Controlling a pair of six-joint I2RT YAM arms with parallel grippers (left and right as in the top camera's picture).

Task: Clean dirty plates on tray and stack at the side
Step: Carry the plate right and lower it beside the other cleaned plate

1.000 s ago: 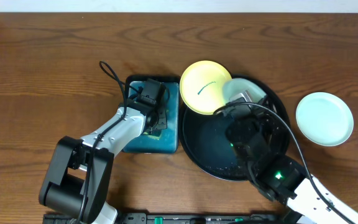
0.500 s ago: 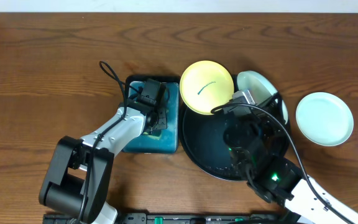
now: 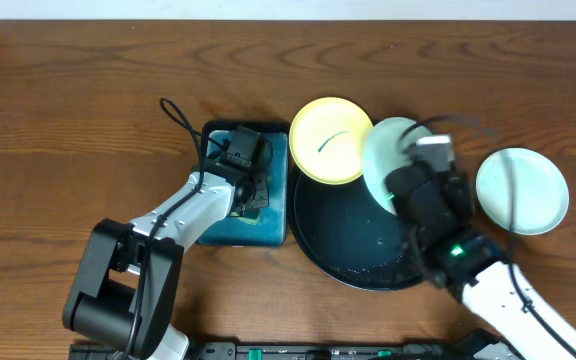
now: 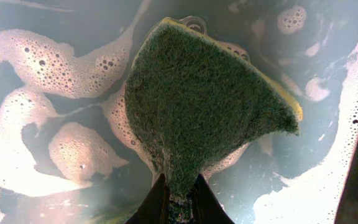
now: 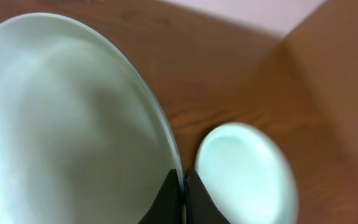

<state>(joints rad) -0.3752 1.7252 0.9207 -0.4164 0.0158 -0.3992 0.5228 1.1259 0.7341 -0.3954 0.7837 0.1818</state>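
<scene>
The left fingers (image 4: 154, 205) were closed on the narrow end of a green scouring sponge (image 4: 204, 106) with a thin yellow layer along its far edge. The sponge hung over soapy water with patches of foam (image 4: 48, 56), inside the rectangular teal sponge dish (image 3: 273, 225). That dish stood on the wooden counter (image 3: 68, 120), just beside the left edge of the tray (image 3: 338, 240).

The right fingers (image 5: 165, 199) were pinched shut on the rim of a pale mint-white plate (image 3: 386, 160). It was held up over the upper right part of the black tray, apparently tilted. From overhead its left edge met the right edge of the pale yellow plate (image 3: 331, 140); whether the two touched could not be told. In the right wrist view the held plate filled the left half of the picture, and no smears could be made out on the blurred face that showed.

The yellow plate lay at the tray's upper left, reaching over the rim towards the counter, with a curved teal smear near its middle. A second mint-white plate (image 3: 522, 190) sat flat on the counter to the right of the tray, apart from it, and looked clean. Small wet specks showed on the tray's bare floor
</scene>
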